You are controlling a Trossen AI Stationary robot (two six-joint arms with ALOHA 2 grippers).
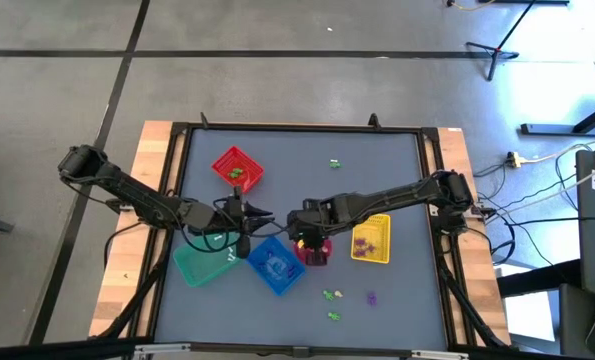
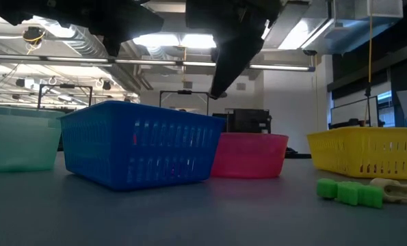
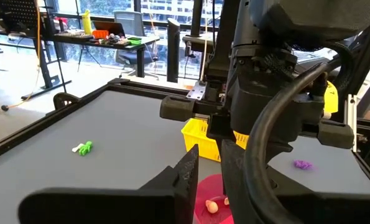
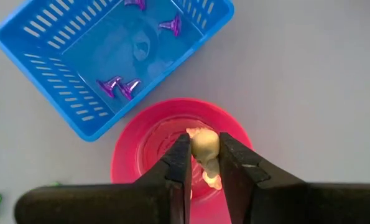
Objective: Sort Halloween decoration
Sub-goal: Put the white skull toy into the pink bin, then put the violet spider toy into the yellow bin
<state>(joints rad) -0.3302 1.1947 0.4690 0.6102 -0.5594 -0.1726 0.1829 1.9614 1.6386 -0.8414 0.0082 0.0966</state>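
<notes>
The right end effector [image 4: 204, 163] hangs directly over the round pink plastic bowl [image 4: 141, 137], its two dark fingers clamped on a small cream, lumpy, bone-like Halloween trinket [image 4: 204, 144]. Another cream piece lies in the bowl below it. Beside the bowl, the blue slatted plastic basket [image 4: 41, 43] holds several tiny glossy purple trinkets [image 4: 117, 86]. Loose green blocky trinkets [image 2: 349, 192] lie on the grey tabletop [image 1: 397, 180] near the yellow slatted basket [image 2: 367, 152]. The left end effector [image 1: 262, 215] hovers over the blue basket's far edge, fingers nearly together and holding nothing.

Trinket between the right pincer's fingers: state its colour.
Cream, best seen in the right wrist view: the trinket sits above the pink bowl.
</notes>
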